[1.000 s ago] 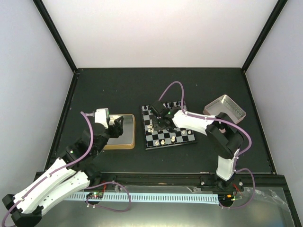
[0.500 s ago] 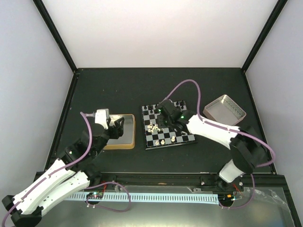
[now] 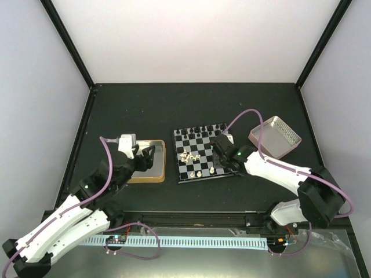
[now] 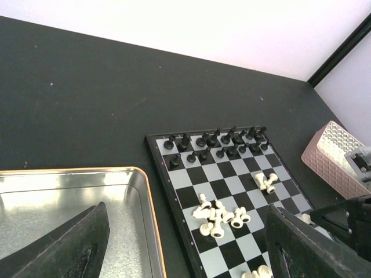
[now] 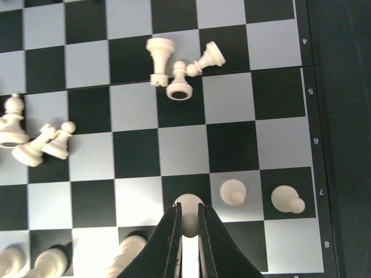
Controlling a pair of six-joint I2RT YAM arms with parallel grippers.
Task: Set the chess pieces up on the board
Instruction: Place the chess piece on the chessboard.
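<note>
My right gripper (image 5: 186, 211) is clamped on a small cream pawn (image 5: 188, 200) over the black-and-white checkered chessboard (image 5: 139, 153) — whether the pawn touches its square, I cannot tell. My left gripper (image 3: 146, 157) hangs open above the gold-rimmed metal tray (image 3: 157, 174) just beside the board. Other cream pieces (image 5: 178, 69) lie toppled mid-board.

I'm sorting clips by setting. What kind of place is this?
Likely a lab test booth, not a home: plain white walls close in a dark table, and a left arm and a right arm are bolted at its near edge, with a small chessboard before them.
</note>
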